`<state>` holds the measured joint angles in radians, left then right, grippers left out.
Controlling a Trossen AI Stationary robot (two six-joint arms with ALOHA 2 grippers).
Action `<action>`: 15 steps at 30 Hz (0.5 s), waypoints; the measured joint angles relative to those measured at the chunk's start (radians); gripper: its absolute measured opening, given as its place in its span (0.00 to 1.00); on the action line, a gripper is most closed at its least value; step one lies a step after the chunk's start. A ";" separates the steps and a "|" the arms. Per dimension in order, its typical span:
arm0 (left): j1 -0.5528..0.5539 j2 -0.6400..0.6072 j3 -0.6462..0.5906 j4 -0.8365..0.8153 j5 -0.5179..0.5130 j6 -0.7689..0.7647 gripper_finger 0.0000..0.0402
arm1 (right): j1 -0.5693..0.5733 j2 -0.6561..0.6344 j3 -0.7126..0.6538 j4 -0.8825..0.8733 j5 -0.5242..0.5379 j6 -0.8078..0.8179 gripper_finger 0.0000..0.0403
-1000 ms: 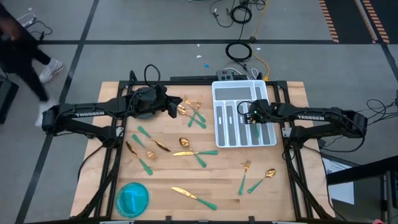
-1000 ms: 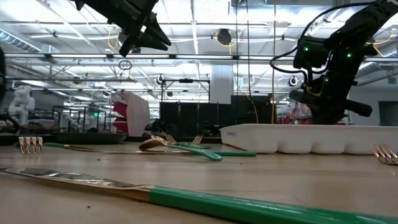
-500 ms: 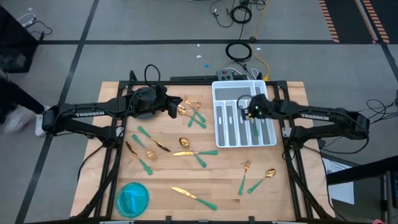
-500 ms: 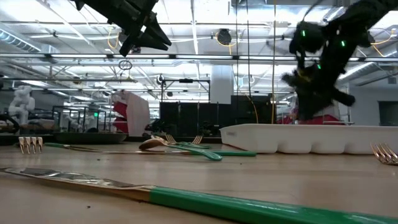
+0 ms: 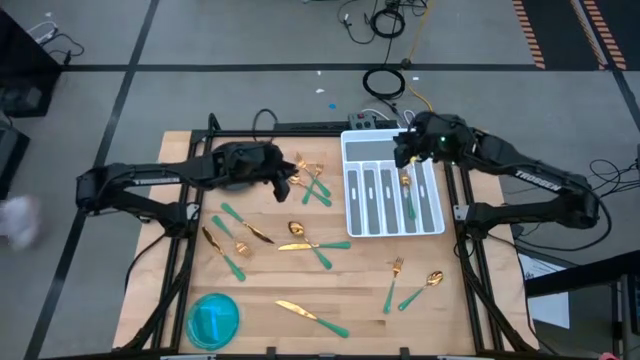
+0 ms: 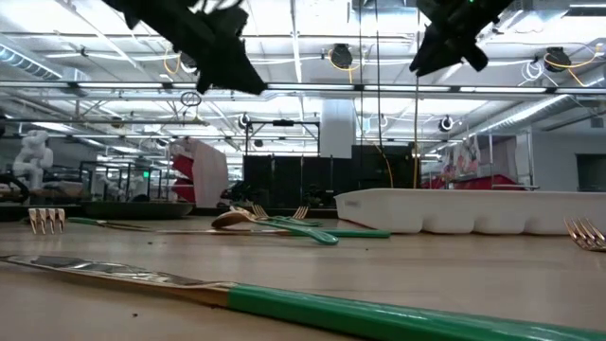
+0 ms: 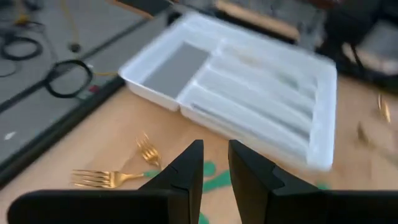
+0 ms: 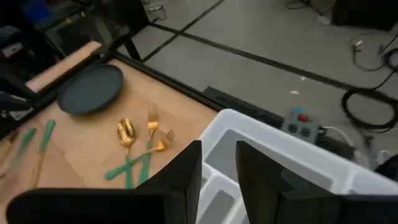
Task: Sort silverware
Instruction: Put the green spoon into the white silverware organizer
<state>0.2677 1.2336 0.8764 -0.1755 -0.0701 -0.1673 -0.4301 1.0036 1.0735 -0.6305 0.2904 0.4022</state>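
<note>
At the near edge of the tabletop [image 5: 270,280] a teal round dish [image 5: 213,319] sits at the left corner, with a knife [image 5: 312,317] just to its right. Toward the right, a fork [image 5: 392,282] and a spoon [image 5: 422,287] lie side by side, apart from the rest.

Mid-table on the left, several pieces of silverware lie scattered: a fork with a green handle [image 5: 232,217], a gold-headed piece [image 5: 222,251] near the left edge, and a spoon [image 5: 296,230] crossing another green-handled piece [image 5: 320,251].

Farther back, a small heap of forks and a spoon [image 5: 310,178] lies just left of the white slotted tray [image 5: 392,184]. In the tray, a gold-headed piece [image 5: 407,184] rests in one of the right-hand slots; the other slots are empty, showing only their grey bottoms.

The left gripper [image 5: 281,182] hangs above the tabletop just left of that heap, and its fingers [image 7: 188,171] stand a narrow gap apart with nothing between them. The right gripper [image 5: 401,152] is raised over the far end of the tray, near its back rim; its fingers [image 8: 186,176] are likewise slightly parted and empty.

Behind the tray, a small grey box with buttons [image 5: 368,122] rests at the far edge, with coiled black cable [image 5: 385,82] on the floor beyond.
</note>
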 joint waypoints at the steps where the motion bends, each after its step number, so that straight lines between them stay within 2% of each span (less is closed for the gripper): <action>1: 0.005 0.021 0.000 -0.001 0.016 0.046 0.20 | 0.000 0.000 0.015 -0.028 0.000 -0.019 0.23; 4: 0.022 0.097 0.002 -0.002 0.029 0.177 0.20 | 0.000 0.000 0.036 -0.086 0.000 -0.050 0.23; 7: 0.051 0.184 0.035 -0.042 0.073 0.231 0.20 | 0.000 0.001 0.036 -0.143 -0.001 -0.053 0.23; 10: 0.064 0.266 0.102 -0.130 0.093 0.251 0.20 | 0.000 0.000 0.036 -0.188 -0.002 -0.071 0.23; 15: 0.065 0.383 0.224 -0.275 0.094 0.442 0.20 | 0.000 0.000 0.033 -0.193 -0.003 -0.111 0.23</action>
<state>0.3325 1.6171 1.1003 -0.4509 0.0239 0.2746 -0.4301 1.0039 1.1069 -0.8233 0.2878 0.2915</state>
